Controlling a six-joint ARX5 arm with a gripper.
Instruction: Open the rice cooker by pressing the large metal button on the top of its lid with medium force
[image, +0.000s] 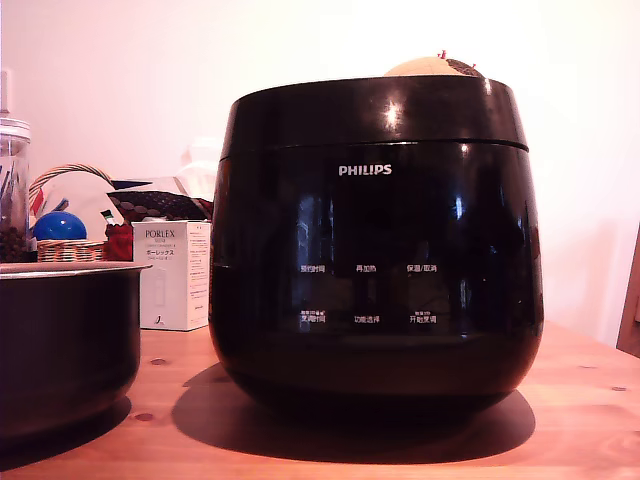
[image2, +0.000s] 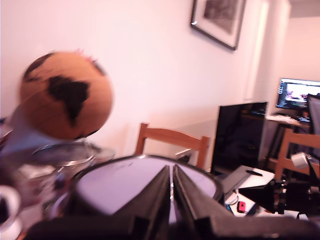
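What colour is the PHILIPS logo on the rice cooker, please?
White, on the glossy black rice cooker; clearest in the exterior view.

Rice cooker (image: 376, 250): large, glossy black, rounded, standing upright on the wooden tabletop (image: 580, 400). White PHILIPS logo and two rows of Chinese labels face front. Lid (image: 375, 110) closed, seam level.

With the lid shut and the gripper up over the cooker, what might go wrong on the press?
1. The gripper fingers look closed to a narrow tip over the glossy lid; no button shows in either view, so a press may miss or skid.
2. The inner pot stands close beside the rice cooker on the wooden table; a hard push might shove the cooker toward it.
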